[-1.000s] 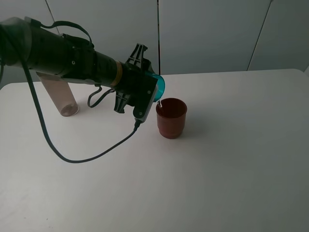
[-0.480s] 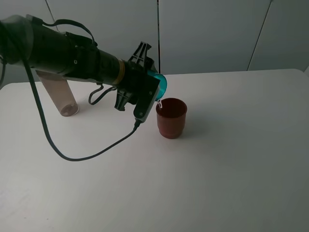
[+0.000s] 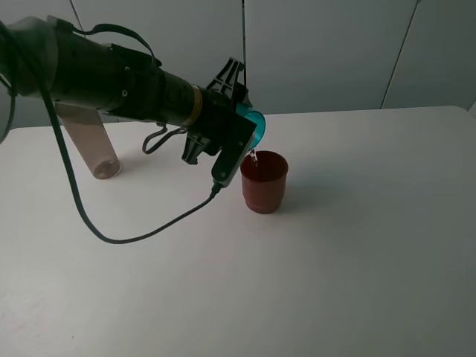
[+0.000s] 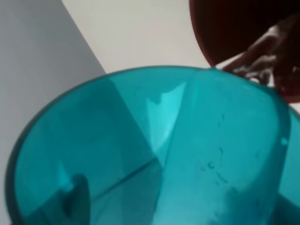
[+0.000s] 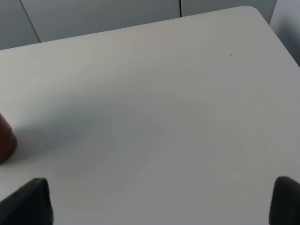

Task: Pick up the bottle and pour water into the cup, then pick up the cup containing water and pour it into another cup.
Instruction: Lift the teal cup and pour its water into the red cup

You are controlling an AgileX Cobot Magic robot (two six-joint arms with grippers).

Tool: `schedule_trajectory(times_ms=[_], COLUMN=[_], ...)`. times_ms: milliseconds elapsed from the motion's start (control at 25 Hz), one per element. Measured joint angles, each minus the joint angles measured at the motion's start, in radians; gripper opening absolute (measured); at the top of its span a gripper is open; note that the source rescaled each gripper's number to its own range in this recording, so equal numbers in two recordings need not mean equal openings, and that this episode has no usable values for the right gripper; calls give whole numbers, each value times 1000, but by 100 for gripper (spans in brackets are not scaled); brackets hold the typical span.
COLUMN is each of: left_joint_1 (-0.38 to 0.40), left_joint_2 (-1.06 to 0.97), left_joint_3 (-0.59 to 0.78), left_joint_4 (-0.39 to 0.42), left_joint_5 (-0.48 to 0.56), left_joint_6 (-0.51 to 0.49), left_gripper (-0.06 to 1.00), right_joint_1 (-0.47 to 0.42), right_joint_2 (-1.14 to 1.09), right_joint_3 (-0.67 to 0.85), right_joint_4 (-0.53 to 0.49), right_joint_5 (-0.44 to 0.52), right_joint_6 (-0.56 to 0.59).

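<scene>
Since the earlier frame, the left arm [image 3: 111,71] has been raised and rolled further above the white table [image 3: 357,245]. Its left gripper [image 3: 242,130] is clamped on the translucent teal cup [image 3: 255,126], tipped steeply over the upright dark red cup [image 3: 263,181]; water is seen falling in.

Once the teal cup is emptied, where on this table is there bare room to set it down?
Everything right of the red cup is bare table, and so is the whole near half. It is crowded only at the back left: the left claw tipping the teal cup, its cable, and the bottle.
</scene>
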Motion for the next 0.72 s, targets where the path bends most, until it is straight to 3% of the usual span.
schedule_trajectory(times_ms=[360, 720], left_joint_1=[-16, -22], left_joint_2=[0, 0], left_joint_3=[-13, -15], left_joint_4=[56, 177], left_joint_5=[45, 75], left_joint_6=[0, 0], left_gripper=[10, 10], right_joint_1=[0, 0], right_joint_2=[0, 0], right_joint_3=[0, 0], right_joint_4=[0, 0], right_joint_5=[0, 0], right_joint_6=[0, 0])
